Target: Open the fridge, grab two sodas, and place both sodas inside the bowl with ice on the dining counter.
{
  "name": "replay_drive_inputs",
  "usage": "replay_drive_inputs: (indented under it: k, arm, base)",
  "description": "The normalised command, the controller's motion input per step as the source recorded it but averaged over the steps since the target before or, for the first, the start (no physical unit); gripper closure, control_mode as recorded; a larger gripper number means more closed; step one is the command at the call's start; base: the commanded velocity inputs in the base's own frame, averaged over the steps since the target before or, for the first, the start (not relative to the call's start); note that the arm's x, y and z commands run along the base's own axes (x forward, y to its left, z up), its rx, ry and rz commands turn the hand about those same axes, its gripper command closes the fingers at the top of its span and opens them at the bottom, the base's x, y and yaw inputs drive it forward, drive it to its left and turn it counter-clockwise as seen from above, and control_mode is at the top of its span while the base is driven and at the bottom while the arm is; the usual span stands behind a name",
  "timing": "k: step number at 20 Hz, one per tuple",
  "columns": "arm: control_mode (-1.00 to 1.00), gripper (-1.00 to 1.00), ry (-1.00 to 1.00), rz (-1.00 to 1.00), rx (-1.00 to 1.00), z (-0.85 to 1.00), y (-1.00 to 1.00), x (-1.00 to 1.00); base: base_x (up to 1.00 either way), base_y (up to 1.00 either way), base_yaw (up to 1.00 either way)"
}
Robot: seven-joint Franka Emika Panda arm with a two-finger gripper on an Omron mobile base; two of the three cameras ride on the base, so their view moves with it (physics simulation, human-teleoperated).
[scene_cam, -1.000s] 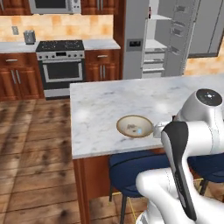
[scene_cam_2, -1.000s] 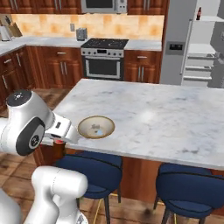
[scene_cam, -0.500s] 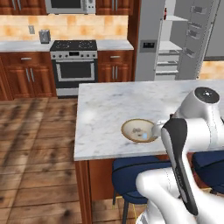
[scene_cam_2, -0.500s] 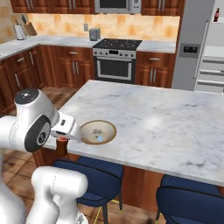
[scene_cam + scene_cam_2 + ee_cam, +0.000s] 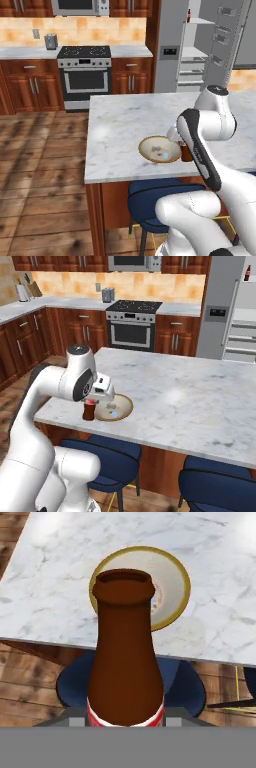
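Note:
My gripper is shut on a soda, a dark brown bottle with a red label, held upright. The soda rises in the middle of the hand view, with the bowl with ice just beyond its neck. This tan bowl rests on the dining counter near its front edge, and the soda is close beside it on the side toward me. In the left base view my arm half hides the soda, which is right of the bowl. The fridge stands open behind, with a second soda on a high shelf.
Blue stools are tucked under the counter's front edge. A stove and wood cabinets line the back wall. The open fridge door juts out beyond the counter's far right. Wood floor lies left of the counter.
The base has driven, so the whole scene has shifted in both base views. The gripper has stayed shut on the soda beside the bowl.

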Motion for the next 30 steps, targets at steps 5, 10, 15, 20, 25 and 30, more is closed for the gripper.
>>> replay_drive_inputs:
  k: [5,10,15,20,25,30]
  arm:
    - [-1.0,1.0,0.22,0.02,-0.08,-0.34,0.05,0.73]
    - [-1.0,1.0,0.25,0.04,-0.11,-0.41,0.01,0.54]
    - [-1.0,1.0,0.13,0.12,-0.02,-0.42,-0.05,0.31]
    - [-1.0,1.0,0.13,0.2,-0.01,-0.27,-0.04,0.5]
    - [-1.0,1.0,0.08,0.24,-0.02,-0.32,0.0,0.36]
    - [-1.0,1.0,0.08,0.18,-0.05,-0.35,0.0,0.17]
  base:
    - [0.0,0.0,0.0]
    - [0.0,0.0,0.0]
    - [0.0,0.0,0.0]
    - [0.0,0.0,0.0]
    - [0.0,0.0,0.0]
    - [0.0,0.0,0.0]
